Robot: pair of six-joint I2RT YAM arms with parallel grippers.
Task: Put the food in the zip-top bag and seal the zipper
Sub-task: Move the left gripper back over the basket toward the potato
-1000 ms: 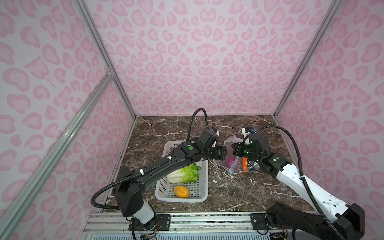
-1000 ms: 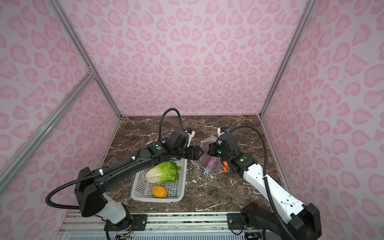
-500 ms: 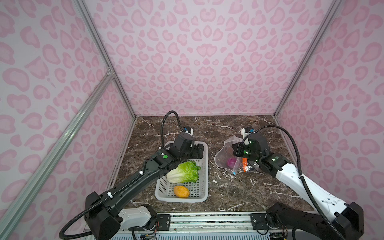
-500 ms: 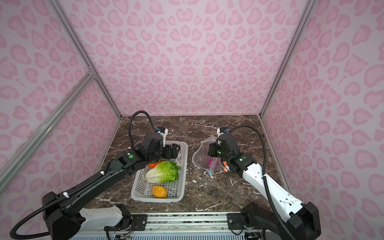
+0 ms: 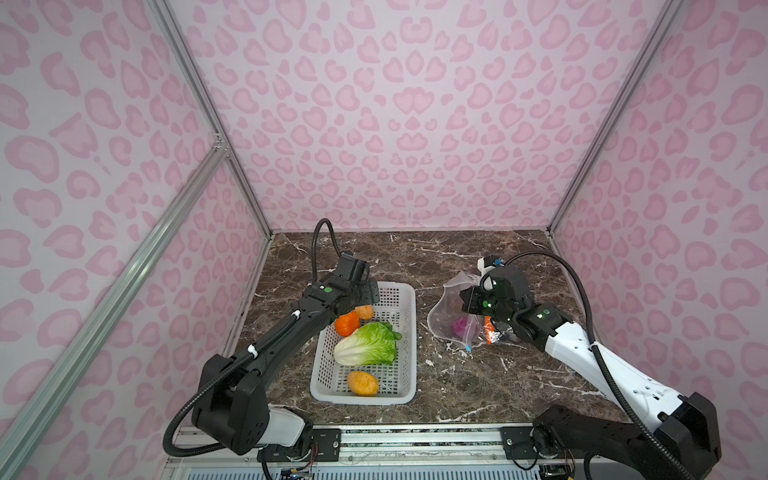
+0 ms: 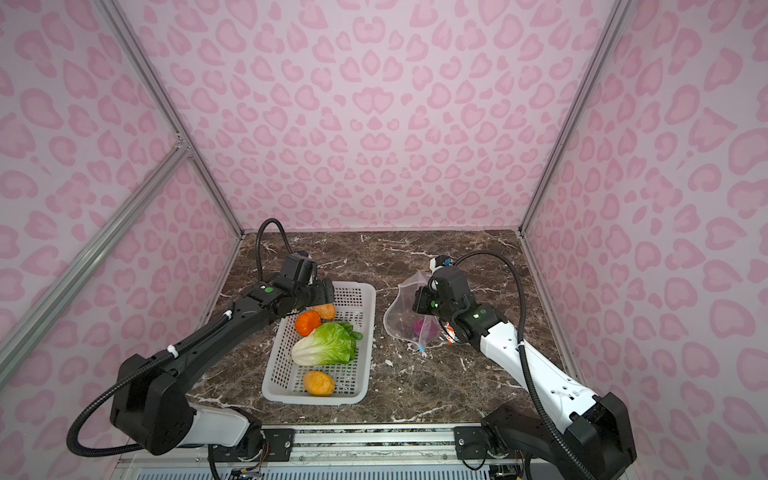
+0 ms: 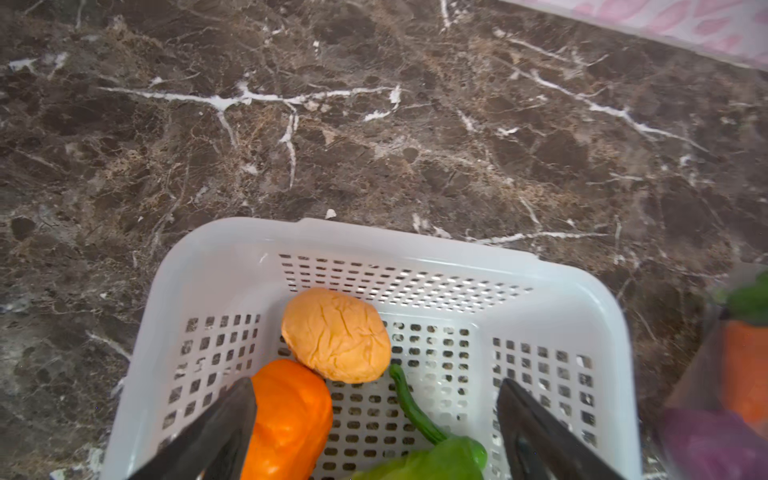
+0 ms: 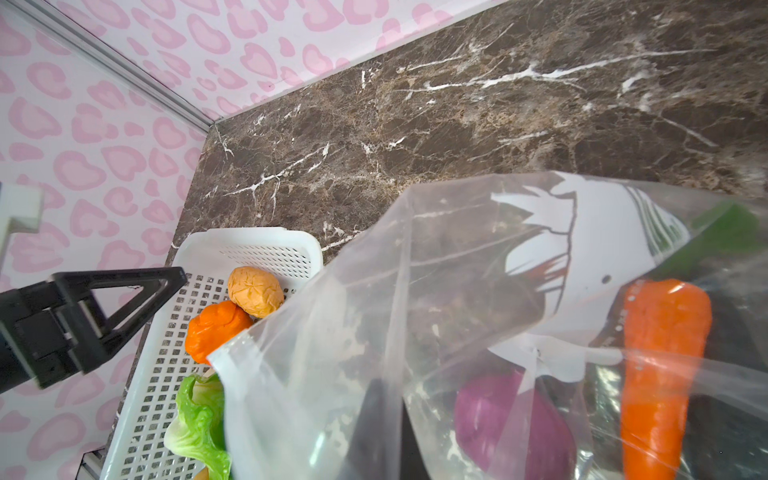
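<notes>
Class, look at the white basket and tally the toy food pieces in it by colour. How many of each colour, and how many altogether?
Orange: 1 (orange piece)
Yellow-orange: 2 (far round, near round)
Green: 2 (lettuce, green pepper)
Total: 5 in the basket

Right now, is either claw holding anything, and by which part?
The right claw is shut on the bag, pinching its raised edge by the mouth. The left claw hangs open over the basket, holding nothing.
</notes>
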